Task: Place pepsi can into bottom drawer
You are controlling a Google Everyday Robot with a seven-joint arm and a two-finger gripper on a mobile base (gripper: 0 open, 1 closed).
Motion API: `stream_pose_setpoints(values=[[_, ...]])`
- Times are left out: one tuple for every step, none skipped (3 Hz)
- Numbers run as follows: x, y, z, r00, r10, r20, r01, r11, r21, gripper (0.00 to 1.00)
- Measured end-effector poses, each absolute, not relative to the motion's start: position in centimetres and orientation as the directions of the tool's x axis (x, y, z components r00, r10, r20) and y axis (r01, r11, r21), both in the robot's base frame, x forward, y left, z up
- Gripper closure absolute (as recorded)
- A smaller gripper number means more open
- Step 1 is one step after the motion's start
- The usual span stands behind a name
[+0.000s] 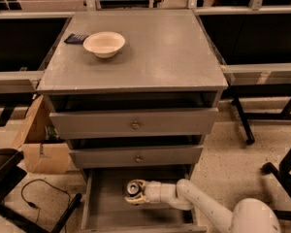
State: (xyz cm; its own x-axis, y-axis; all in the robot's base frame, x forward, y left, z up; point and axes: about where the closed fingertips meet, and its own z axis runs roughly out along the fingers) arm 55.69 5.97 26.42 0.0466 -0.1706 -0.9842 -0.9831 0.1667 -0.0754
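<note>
- grey bottom drawer [103, 211] stands pulled out; the gripper [135, 194] is inside it, near the back edge, about midway between the side walls, just below the middle drawer front [136, 157].
- the fingers are closed around the pepsi can [133, 188], silver top showing; whether its base touches the drawer floor cannot be told.
- step in hand: set-down. lower until the base rests flat, then part the fingers just enough to free the can.
- clearance: bare floor lies toward the left wall and front edge. overhead room in front of the middle drawer looks open, so a low exit toward the front edge is not needed.
</note>
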Motion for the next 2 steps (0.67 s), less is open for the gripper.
stream_pose_setpoints(values=[[56.2,8.4,23.6,0.063,-0.159,-0.985,-0.987,0.135,-0.085,1.0],[56.2,10.1,21.1,0.065,-0.154,-0.986,-0.987,0.133,-0.086,1.0]])
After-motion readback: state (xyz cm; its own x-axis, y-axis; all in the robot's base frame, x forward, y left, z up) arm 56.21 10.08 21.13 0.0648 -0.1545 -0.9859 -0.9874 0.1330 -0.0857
